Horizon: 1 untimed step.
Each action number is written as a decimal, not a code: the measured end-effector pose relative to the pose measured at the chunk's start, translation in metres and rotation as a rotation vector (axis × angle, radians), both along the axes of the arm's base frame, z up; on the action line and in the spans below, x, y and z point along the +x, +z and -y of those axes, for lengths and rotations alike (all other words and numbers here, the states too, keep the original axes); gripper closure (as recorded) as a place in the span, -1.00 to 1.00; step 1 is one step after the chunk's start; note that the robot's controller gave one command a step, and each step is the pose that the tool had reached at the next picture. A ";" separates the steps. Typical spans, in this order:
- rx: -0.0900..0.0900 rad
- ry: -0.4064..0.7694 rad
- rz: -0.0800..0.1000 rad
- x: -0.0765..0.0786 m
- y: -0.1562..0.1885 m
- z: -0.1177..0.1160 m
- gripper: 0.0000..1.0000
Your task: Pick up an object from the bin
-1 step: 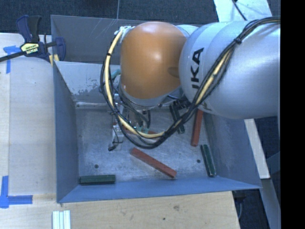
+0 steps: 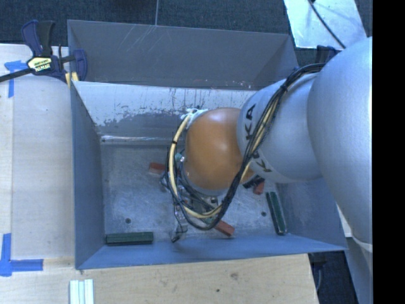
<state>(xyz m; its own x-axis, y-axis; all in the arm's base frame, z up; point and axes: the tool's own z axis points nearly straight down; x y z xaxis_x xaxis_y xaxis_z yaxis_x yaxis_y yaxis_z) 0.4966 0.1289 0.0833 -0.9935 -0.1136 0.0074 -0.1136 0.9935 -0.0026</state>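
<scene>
Several small pieces lie loose around the lowered arm.
The gripper (image 2: 178, 232), wide or closed I cannot tell, sits low by the front wall of the bin (image 2: 85, 170). Nearest is a small flat red block (image 2: 223, 230), just beside it. Coming down off-centre might scrape the floor or shove the block against the wall.

Bin (image 2: 88, 189) holds green bars (image 2: 129, 238), perhaps reddish scraps (image 2: 156, 168).

A dark green bar (image 2: 129, 238) lies flat along the bin's (image 2: 88, 189) near wall, close to its left-hand corner. A second dark green bar (image 2: 276, 213) lies lengthwise beside the bin's right-hand wall. A small red piece (image 2: 223, 229) rests by the near wall between the two.
</scene>
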 end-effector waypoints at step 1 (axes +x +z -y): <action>-0.001 -0.094 0.007 -0.003 0.016 0.075 -1.00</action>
